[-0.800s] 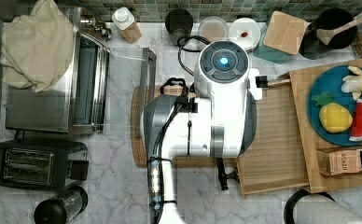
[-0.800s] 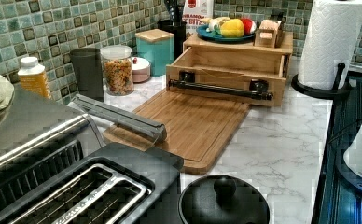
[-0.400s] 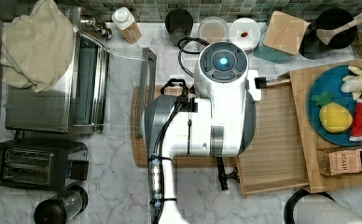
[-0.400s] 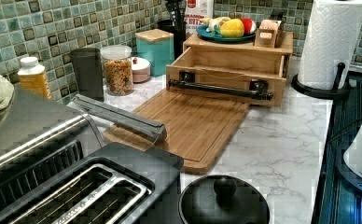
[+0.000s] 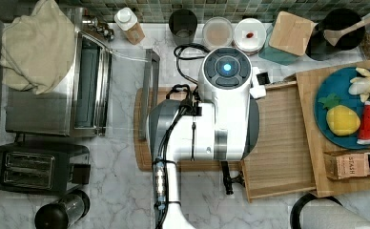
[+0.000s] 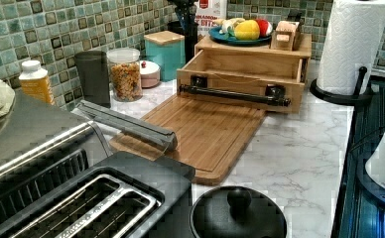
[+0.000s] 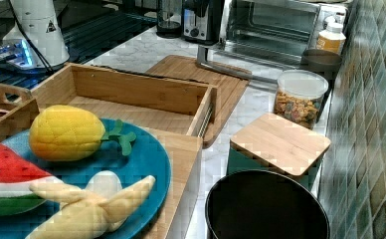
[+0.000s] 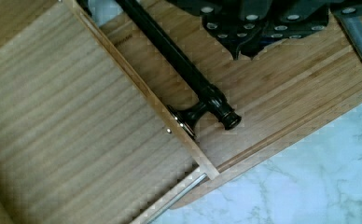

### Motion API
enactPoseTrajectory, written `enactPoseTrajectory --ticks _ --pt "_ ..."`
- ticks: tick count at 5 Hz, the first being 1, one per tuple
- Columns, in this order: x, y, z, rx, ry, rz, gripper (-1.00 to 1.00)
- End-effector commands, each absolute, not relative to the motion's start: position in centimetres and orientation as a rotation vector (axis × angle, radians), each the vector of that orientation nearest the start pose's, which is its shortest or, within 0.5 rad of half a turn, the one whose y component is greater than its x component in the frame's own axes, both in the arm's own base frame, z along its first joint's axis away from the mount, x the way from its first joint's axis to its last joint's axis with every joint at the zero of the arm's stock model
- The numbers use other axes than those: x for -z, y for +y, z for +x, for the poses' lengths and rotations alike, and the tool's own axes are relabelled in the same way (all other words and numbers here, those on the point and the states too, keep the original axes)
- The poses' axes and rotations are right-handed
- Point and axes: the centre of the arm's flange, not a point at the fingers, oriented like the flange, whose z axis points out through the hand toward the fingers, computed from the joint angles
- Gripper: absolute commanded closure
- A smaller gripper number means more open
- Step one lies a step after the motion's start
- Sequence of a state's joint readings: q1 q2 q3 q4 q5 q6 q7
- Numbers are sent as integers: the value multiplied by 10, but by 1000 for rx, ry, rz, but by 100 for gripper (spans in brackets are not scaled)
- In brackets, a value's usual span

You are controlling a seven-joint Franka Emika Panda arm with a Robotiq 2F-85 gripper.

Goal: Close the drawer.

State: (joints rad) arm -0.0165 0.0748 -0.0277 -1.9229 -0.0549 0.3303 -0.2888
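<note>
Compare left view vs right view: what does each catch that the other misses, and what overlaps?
Left view alone: the drawer's black bar handle, the paper towel roll and the toaster's slots. Right view alone: the inside of the toaster oven and the black pot up close. Both: the open drawer, the cutting board, the cereal jar and the fruit plate.

Drawer (image 6: 240, 64) interior bare; cutting board (image 6: 200, 131) bare before handle (image 6: 235, 94).
</note>
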Motion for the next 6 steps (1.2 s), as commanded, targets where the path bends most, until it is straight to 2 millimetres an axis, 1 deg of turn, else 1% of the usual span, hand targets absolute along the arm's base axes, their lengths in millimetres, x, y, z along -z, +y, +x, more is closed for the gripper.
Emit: enactPoseTrajectory --ticks 1,2,3,4,5,6 --pt "-406 53 543 -5 473 -3179 100" --pt "-380 58 529 15 294 -3204 100" --pt "-358 52 528 -75 147 -3205 100" --pt "-338 42 521 -56 8 -3215 100" --pt "-317 30 514 -66 -75 -3260 100" --pt "-297 19 504 -90 -77 -3275 100"
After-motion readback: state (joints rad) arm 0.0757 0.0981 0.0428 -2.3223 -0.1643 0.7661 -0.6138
